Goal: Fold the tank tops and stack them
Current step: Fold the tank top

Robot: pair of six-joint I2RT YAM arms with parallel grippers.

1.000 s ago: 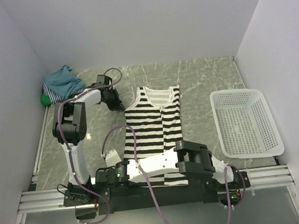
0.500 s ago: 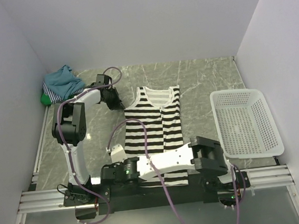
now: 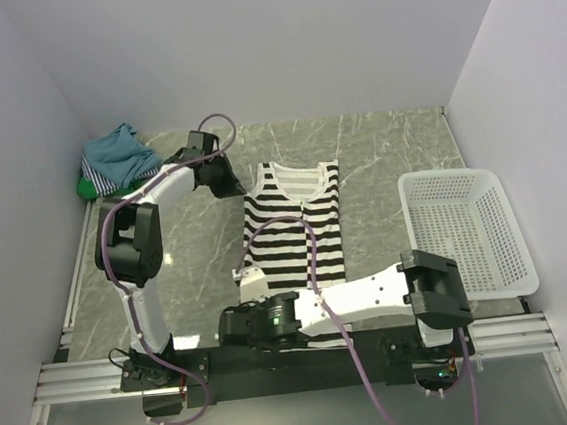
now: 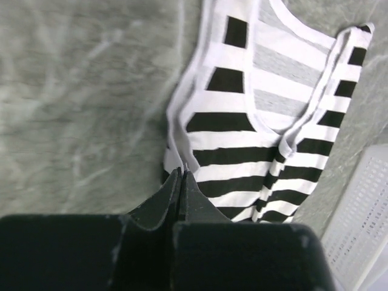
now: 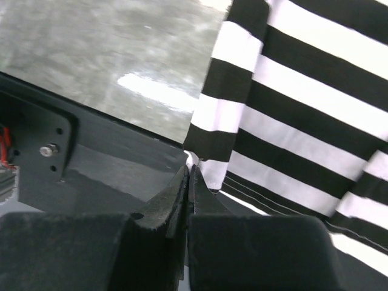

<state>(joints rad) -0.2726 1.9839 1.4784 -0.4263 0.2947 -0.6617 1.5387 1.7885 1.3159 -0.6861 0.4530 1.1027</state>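
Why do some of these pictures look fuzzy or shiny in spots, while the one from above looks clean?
Top view: even, soft light, sharp throughout, faint shadows under the arms. Left wrist view: the table looks smeared, the striped tank top crisper, the dark left tool soft up close. Right wrist view: a white glare patch on the table, the right tool dim and blurred.

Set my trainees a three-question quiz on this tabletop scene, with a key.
1. True or false: the white plastic lattice basket holds a folded top.
2. The left gripper and right gripper are both shut on: A a teal top; B the black-and-white striped cloth tank top; C the basket.
3. Fill in: the crumpled teal and green cloth tops lie in the grey marbled table's far ___ corner.
Key: 1 false; 2 B; 3 left.
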